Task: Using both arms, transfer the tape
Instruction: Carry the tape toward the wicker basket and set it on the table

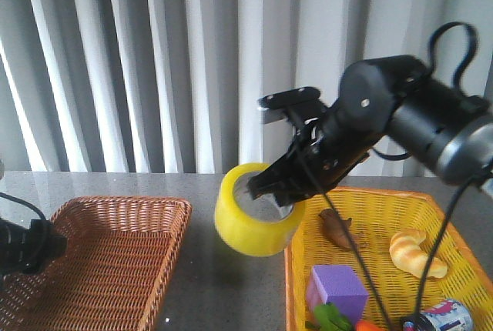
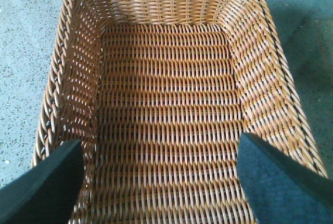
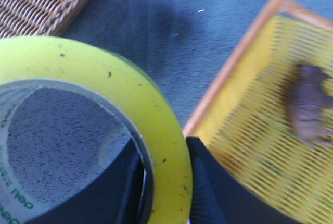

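The yellow tape (image 1: 250, 219) hangs in the air between the two baskets, tilted, its white core facing up. My right gripper (image 1: 271, 186) is shut on the roll's wall, one finger inside the core and one outside; the right wrist view shows the tape (image 3: 114, 94) pinched in my right gripper (image 3: 165, 182). At the far left edge sits my left arm (image 1: 23, 246), above the brown basket. My left gripper (image 2: 161, 182) is open, its dark fingers (image 2: 44, 187) wide apart over the basket floor with nothing between them.
A brown wicker basket (image 1: 166, 227) lies at the left, also filling the left wrist view as basket (image 2: 78, 78). A yellow basket (image 1: 296, 269) at the right holds a purple cube (image 1: 339, 289), a croissant (image 1: 416, 252), a brown toy (image 1: 337, 229) and a can (image 1: 445, 317). Curtains hang behind.
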